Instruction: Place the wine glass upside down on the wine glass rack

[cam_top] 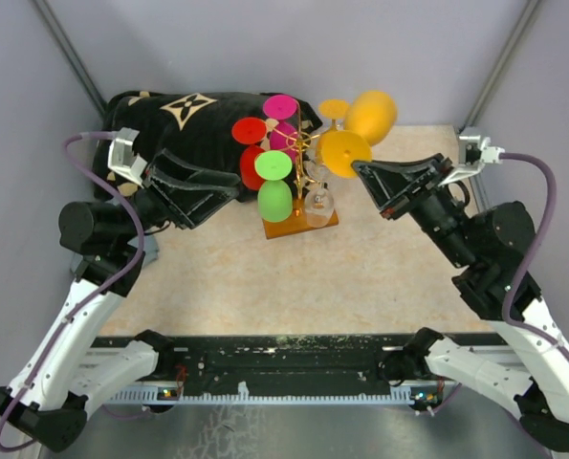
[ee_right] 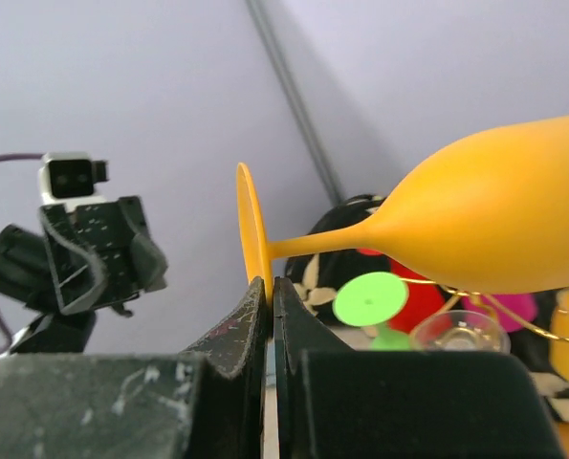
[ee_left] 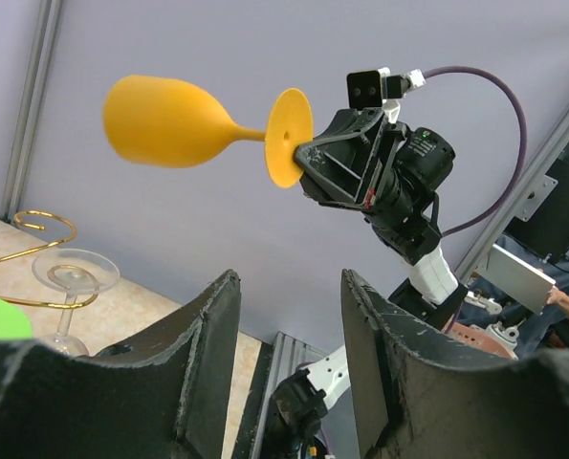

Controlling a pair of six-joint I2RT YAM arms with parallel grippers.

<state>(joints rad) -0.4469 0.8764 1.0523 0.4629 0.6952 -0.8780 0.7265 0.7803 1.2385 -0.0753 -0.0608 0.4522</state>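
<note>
Pinching an orange wine glass (cam_top: 371,116) by its foot, up in the air beside the wine glass rack (cam_top: 301,222).
Seen over the beige worktop (cam_top: 380,277): rack standing mid-surface on its wooden base, gold wire arms hung with green, red, magenta and clear glasses. Wine glass lying sideways above the rack's right side, stem level, bowl pointing away, foot disc clamped edge-on in the tightly closed right claw (ee_right: 269,287). Left claw (ee_left: 289,287) parted and empty, facing the glass from the rack's other side.
</note>
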